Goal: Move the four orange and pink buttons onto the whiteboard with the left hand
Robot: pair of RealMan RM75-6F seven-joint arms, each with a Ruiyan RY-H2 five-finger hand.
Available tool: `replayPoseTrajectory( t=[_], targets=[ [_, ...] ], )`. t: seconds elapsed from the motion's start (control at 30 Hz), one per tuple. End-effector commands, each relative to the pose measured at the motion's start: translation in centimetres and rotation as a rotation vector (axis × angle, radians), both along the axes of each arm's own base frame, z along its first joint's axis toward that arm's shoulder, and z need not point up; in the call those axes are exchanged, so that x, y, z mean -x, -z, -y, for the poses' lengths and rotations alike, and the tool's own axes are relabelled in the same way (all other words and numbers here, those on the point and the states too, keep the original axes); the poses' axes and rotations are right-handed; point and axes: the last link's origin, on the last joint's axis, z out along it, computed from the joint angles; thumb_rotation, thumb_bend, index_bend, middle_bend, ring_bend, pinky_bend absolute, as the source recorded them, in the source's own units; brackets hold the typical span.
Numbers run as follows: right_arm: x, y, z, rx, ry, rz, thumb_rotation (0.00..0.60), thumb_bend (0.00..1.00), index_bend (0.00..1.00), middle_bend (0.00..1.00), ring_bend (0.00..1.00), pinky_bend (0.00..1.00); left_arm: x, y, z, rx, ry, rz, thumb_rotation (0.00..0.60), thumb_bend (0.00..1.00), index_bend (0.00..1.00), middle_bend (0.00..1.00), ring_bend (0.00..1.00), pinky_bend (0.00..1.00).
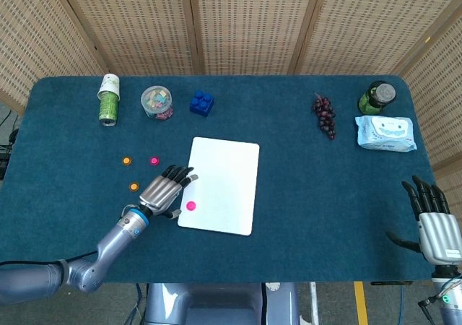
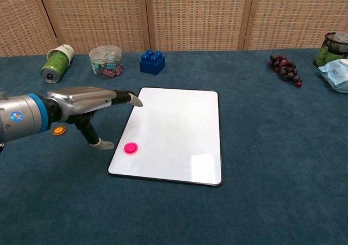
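Nearest to me, my right robot hand (image 1: 438, 227) sits idle at the near right corner of the table (image 1: 303, 188), fingers straight and apart, holding nothing. My left robot hand (image 1: 163, 192) is just beside the near left edge of the whiteboard (image 1: 224, 180), fingers spread, thumb pointing down, and it holds nothing either.

One pink button (image 2: 130, 147) lies on the whiteboard, close to its near left corner. By my reckoning that makes one of four delivered. The other three sit on the cloth to the left of the board: an orange button (image 1: 133, 187) just beyond my left hand, then a second orange button (image 1: 126, 161) and a second pink button (image 1: 154, 161) side by side a little further back.

What worries me here:
- The delivered button lies so near the board's edge that a careless sweep of my fingers could knock it back onto the cloth.
- The buttons are flat and small, so I expect a pinch to slip off them or push them along the cloth instead of lifting.
- The two far buttons lie close together, so reaching for one could nudge the other.

Along the back stand a can (image 1: 108, 99), a clear tub (image 1: 157, 102), a blue brick (image 1: 201, 102), grapes (image 1: 324, 114), a jar (image 1: 377, 97) and a pack of wipes (image 1: 385, 133).
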Motion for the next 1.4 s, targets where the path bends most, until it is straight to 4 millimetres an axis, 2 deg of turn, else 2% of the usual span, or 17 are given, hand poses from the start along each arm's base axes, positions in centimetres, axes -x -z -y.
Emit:
replayPoseTrajectory(
  t=[0.03, 0.13, 0.23, 0.43, 0.8, 1.07, 1.4],
  targets=[
    [0.0, 0.0, 0.0, 0.001, 0.002, 0.002, 0.6, 0.0, 0.0, 0.0, 0.0, 0.0, 1.5, -1.5, -0.8, -0.05, -0.017, -0.011, 0.6, 0.29, 0.13, 0.0, 0.0, 0.0],
    [0.1, -0.1, 0.0, -0.001, 0.005, 0.004, 0.6, 0.0, 0.0, 0.0, 0.0, 0.0, 3.3, -2.9, -1.6, -0.088, -0.059, -0.029, 0.6, 0.3, 0.22, 0.0, 0.0, 0.0],
    [0.1, -0.1, 0.0, -0.003, 0.005, 0.007, 0.6, 0.0, 0.0, 0.0, 0.0, 0.0, 5.9, -4.4, -2.6, -0.134, -0.128, -0.051, 0.6, 0.3, 0.25, 0.0, 0.0, 0.0],
    [0.0, 0.1, 0.0, -0.009, 0.003, 0.003, 0.6, 0.0, 0.0, 0.0, 0.0, 0.0, 9.4, -5.4, -3.3, -0.153, -0.214, -0.062, 0.6, 0.32, 0.34, 0.0, 0.0, 0.0],
    [0.1, 0.2, 0.0, -0.011, 0.009, 0.005, 0.6, 0.0, 0.0, 0.0, 0.0, 0.0, 11.0, -5.1, -2.6, -0.128, -0.2, -0.074, 0.6, 0.35, 0.36, 0.0, 0.0, 0.0],
    [0.1, 0.1, 0.0, -0.018, 0.013, 0.022, 0.6, 0.0, 0.0, 0.0, 0.0, 0.0, 12.4, -4.2, -2.4, -0.134, -0.217, -0.079, 0.6, 0.35, 0.36, 0.0, 0.0, 0.0],
    [0.2, 0.1, 0.1, -0.023, 0.019, 0.024, 0.6, 0.0, 0.0, 0.0, 0.0, 0.0, 12.6, -3.4, -2.6, -0.13, -0.219, -0.064, 0.6, 0.35, 0.36, 0.0, 0.0, 0.0]
  ],
)
